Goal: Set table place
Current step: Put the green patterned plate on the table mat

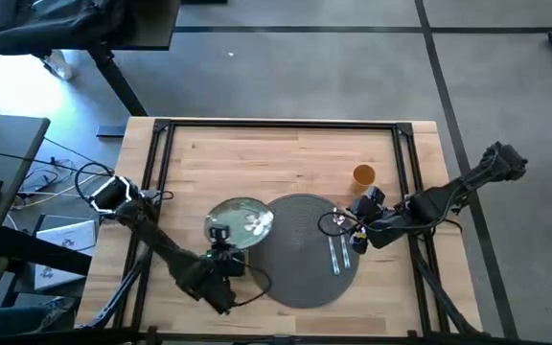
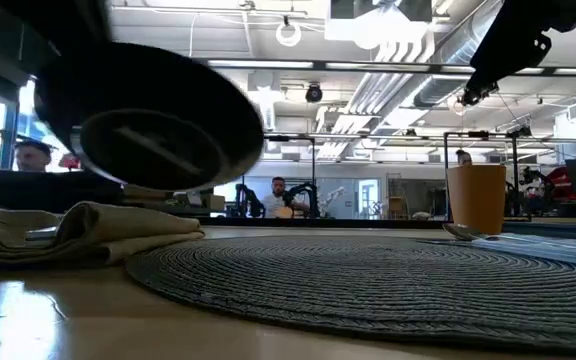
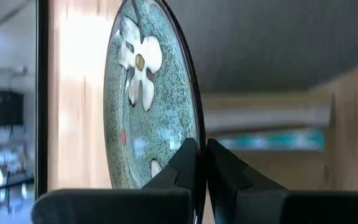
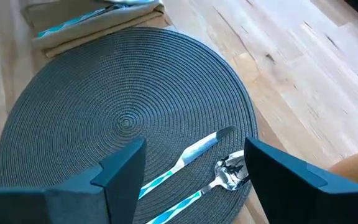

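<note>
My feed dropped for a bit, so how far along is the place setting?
Done: the placemat is down, with cutlery on its right side and the orange cup beyond it. In hand: the left gripper is shut on the plate, held above the mat's left edge. Left: setting the plate on the mat. The right gripper hovers open over the cutlery.

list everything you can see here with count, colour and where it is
table: 1, light wood, black frame
placemat: 1, dark grey, table centre
plate: 1, green with white flowers, held up left of the placemat
napkin: 1, tan, below the plate
cutlery: at least 3 pieces seen, silver, 2 on the placemat's right part, the rest on the napkin
cup: 1, orange, beyond the placemat's right edge
people: several, in the room behind
left claw: shut on the plate's rim
right claw: open, over the cutlery
</note>
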